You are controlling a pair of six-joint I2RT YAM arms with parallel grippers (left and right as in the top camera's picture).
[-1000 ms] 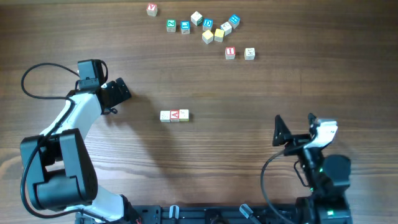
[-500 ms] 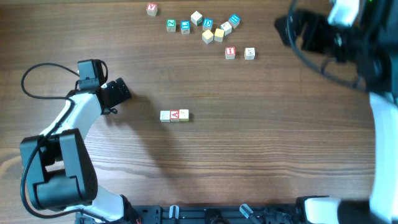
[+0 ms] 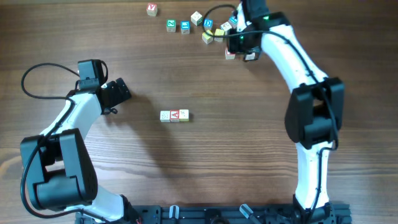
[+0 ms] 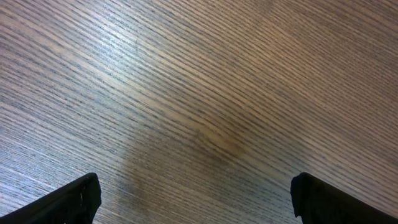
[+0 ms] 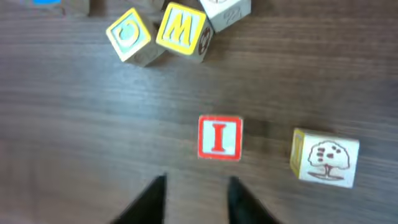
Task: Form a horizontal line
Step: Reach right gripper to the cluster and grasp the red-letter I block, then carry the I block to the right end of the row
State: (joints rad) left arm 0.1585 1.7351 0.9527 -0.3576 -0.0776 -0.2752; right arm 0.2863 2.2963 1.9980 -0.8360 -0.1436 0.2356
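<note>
The horizontal line is a short row of three pale cubes at mid-table, its middle one showing a red A. A cube with a red I lies on the wood just ahead of my right gripper, whose fingers stand a little apart over bare table, touching nothing. Overhead, that right gripper hovers over the far cluster and partly covers the red I cube. My left gripper rests left of the row, and the left wrist view shows the left gripper wide open above bare wood.
A cube with a tree drawing sits right of the I cube. Yellow C and M cubes and a white cube lie beyond. More loose cubes and a lone red-lettered cube dot the far edge.
The right arm has swung from the near right corner up to the far cluster of cubes, and its jaws have narrowed. The left arm and the row have not moved.
</note>
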